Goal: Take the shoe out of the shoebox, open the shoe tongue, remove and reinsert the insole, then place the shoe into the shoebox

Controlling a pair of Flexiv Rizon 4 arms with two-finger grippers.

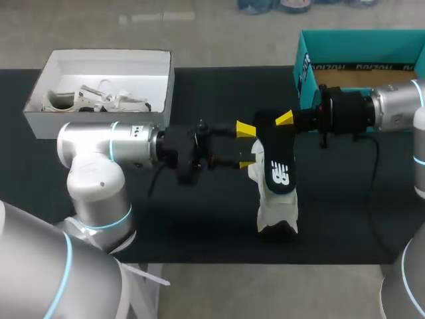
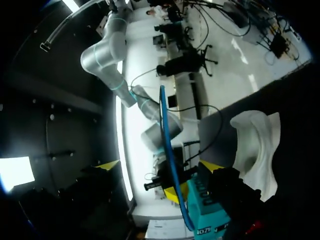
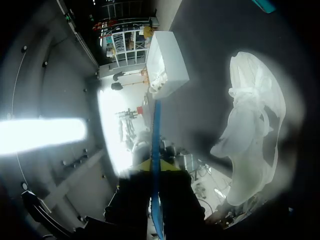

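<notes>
Dark insole clamped in right hand; left hand open at its edge.

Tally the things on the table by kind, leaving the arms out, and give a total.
Shoeboxes: 2, the white box and the teal box.
Shoes: 2, the shoe in the white box and the shoe outside the boxes.
Insoles: 1, the dark insole.
Total: 5.
</notes>
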